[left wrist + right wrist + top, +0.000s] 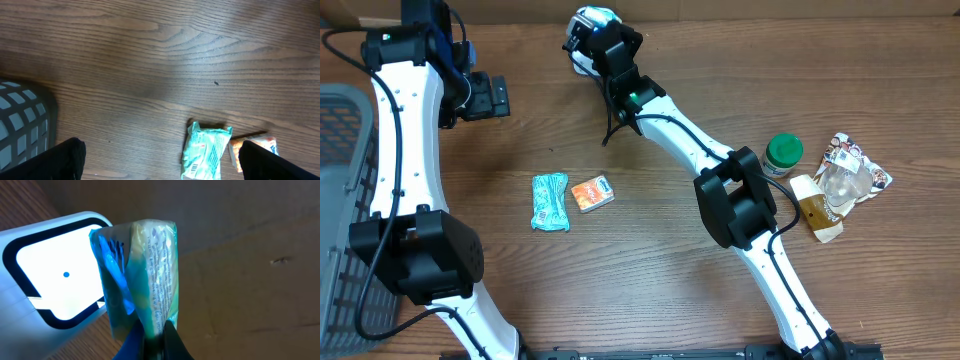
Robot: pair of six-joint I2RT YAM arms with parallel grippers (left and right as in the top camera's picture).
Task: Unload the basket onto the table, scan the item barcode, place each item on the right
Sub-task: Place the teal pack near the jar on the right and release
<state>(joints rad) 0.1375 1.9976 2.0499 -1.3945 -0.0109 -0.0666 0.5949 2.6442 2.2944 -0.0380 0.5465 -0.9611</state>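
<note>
The scanner (55, 275) is glowing at the left of the right wrist view, and the film-wrapped packet (145, 275) is standing upright just beside its lit window, edge-on to the camera. The packet is looking light, soft and crinkly, and its glossy wrap is probably slippery. A pinch on the sealed lower end is therefore seeming the best hold, since it is leaving the printed faces free. I cannot tell whether the barcode is facing the window.

The left arm is reaching up the table's left side beside the grey basket (340, 200). The left gripper (498, 97) is hanging over bare wood with its fingers spread wide and gripping nothing. The teal sachet (550, 201) and orange pack (592, 193) are lying well apart from it. The right arm is stretching diagonally toward the far edge. There the right gripper (150, 337) is clamping its fingers together on the packet's bottom end.
</note>
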